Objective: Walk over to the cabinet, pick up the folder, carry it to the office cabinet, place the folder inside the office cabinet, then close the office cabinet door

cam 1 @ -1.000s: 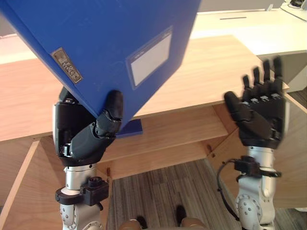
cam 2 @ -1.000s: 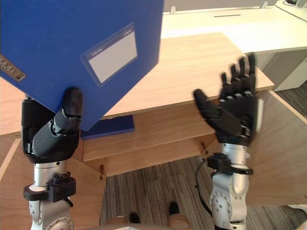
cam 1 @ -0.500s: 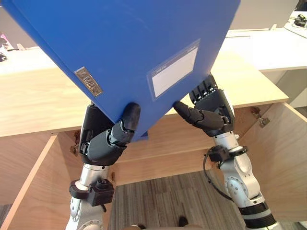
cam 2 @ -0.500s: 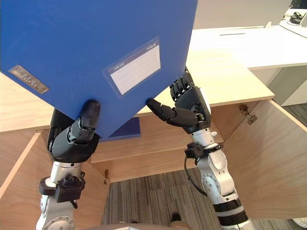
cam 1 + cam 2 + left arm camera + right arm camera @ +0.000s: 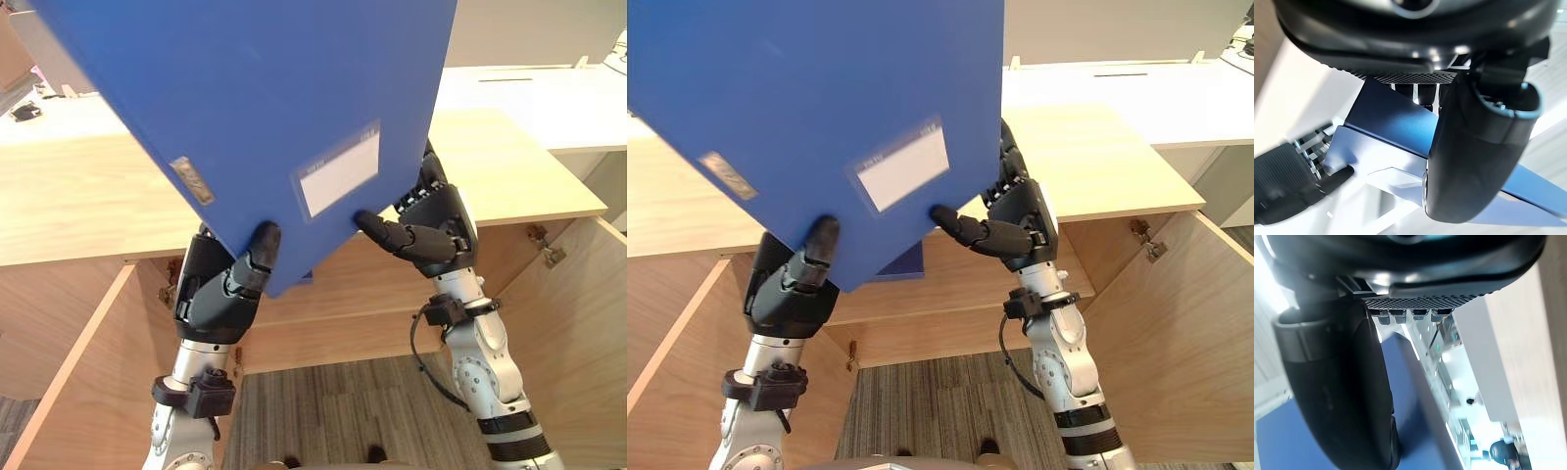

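Note:
A large blue folder [image 5: 284, 108] with a white label [image 5: 340, 181] is held up, tilted, over the open wooden office cabinet [image 5: 88, 206]. My left hand [image 5: 220, 294] grips its lower corner, thumb on the front face and fingers behind. My right hand [image 5: 441, 225] is still open at the lower edge beside the label, its thumb on the front and its fingers behind the folder. In the left wrist view the folder [image 5: 1396, 122] runs past my thumb; in the right wrist view my thumb presses on the blue cover [image 5: 1283, 440].
Both cabinet doors stand open: the left door [image 5: 59, 392] and the right door [image 5: 578, 313]. Inside, a shelf [image 5: 343, 294] carries another blue folder [image 5: 904, 262]. A white desk [image 5: 549, 93] lies behind the cabinet. Striped carpet [image 5: 333, 411] is below.
My right hand, open and apart a second ago, has moved left to the folder's lower edge. The folder has since tipped more upright. The camera view has shifted.

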You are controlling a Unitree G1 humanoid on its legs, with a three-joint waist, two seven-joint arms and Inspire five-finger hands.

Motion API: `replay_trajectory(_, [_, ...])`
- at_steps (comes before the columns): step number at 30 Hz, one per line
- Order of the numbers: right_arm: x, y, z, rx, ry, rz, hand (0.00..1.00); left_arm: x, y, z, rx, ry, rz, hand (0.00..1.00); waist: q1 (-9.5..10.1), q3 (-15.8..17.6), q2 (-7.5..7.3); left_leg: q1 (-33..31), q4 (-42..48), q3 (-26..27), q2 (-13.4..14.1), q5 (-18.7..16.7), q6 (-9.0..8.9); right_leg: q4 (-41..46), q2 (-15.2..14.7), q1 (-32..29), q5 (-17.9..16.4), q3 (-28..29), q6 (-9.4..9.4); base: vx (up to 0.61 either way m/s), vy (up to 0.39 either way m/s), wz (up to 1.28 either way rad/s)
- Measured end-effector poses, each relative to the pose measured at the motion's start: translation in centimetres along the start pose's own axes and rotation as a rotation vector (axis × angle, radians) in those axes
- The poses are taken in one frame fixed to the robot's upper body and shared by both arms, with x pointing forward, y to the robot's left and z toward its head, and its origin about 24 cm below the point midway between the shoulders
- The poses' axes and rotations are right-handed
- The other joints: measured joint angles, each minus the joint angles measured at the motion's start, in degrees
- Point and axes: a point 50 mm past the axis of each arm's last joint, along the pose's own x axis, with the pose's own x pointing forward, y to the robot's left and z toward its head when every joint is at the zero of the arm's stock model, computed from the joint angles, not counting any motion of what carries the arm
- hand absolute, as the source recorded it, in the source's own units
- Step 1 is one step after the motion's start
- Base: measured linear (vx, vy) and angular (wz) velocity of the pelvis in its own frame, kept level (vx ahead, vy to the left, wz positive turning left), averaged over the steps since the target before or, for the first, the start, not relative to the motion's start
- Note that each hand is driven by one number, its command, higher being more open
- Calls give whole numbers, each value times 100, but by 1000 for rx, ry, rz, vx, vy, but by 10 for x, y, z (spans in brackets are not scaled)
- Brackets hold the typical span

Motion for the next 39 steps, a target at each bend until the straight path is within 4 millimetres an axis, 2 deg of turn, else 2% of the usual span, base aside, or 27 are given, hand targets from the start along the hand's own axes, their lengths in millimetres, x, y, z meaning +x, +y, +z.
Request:
replay_trajectory(5, [-16,-31,0,-19,10,-189,100,-8,15,2,74,10,88,0,-8,1,-1,35,-170,-45,-8,93,-18,-64,9,3,6,-73,10,-13,-14,5])
replay_trajectory(11, [-20,-44,9,-43,-21,-254,100,-9,20,7,88,-20,115,0,-8,-1,-3,55,-198,-60,12,98,-27,-110,29,40,9,-80,13,0,-4,1])
replay_trajectory(16, [-18,-39,6,-43,5,-202,100,-9,20,5,93,10,84,0,-13,-9,-17,62,-210,-45,10,97,-29,-127,28,41,14,-65,21,-7,-3,-1])
replay_trajectory(21, [-11,-12,-14,-65,169,63,100,-11,15,-12,57,134,4,0,5,-38,-64,64,-210,-15,13,95,-31,-140,33,37,31,-28,48,-34,-16,-3])
replay_trajectory(26, [0,-5,-18,-110,225,175,100,-14,22,-17,-5,148,35,0,5,-61,-98,66,-211,90,12,93,-33,-199,37,21,95,63,71,-42,-10,-10])
replay_trajectory(27, [3,-3,-19,-122,236,202,0,-15,25,-18,-11,158,41,0,3,-61,-97,63,-211,115,11,93,-33,-200,39,7,103,76,69,-58,-12,-11])
replay_trajectory(34, [14,3,-15,-204,279,324,0,-17,31,-14,-31,165,44,0,27,-64,-97,47,-213,119,12,94,-34,-205,42,-12,105,76,65,-6,-2,-1])
replay_trajectory(39, [19,-1,-11,-191,278,307,0,-19,32,-13,-45,175,46,0,67,-67,-98,42,-212,117,7,92,-35,-206,37,-14,107,78,64,0,0,0])
